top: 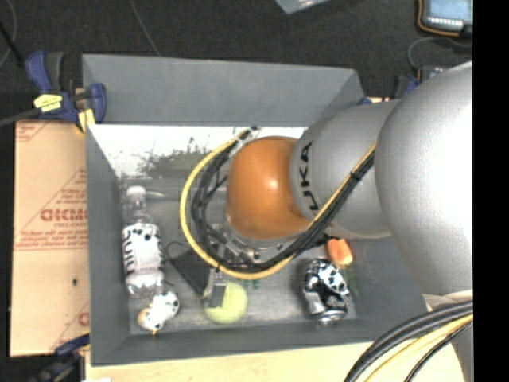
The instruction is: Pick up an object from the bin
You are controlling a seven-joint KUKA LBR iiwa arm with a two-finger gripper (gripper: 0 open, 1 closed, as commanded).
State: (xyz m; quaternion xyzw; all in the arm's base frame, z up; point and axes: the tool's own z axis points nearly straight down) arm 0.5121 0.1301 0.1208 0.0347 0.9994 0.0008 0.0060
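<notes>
Camera view: a grey metal bin (103,237) is seen from above, and the arm (398,165) is reached into it from the right.
Arm: the wrist is capped by a rounded orange cover (258,185); black and yellow cables (191,193) are looped around it.
Claw: the claw (216,286) is lowered close to the bin's front wall, at the upper left edge of a yellow-green ball (231,306).
Claw state: whether it is released or clenched cannot be told.
Ball: it is laid on the bin floor, near the middle of the front wall.
Left side: a clear bottle (140,249) with a black-and-white spotted label is laid along the left wall; a small spotted toy (158,313) is placed just below it.
Right side: a black-and-white can (326,290) is laid right of the ball, with a small orange piece (340,251) just above it.
</notes>
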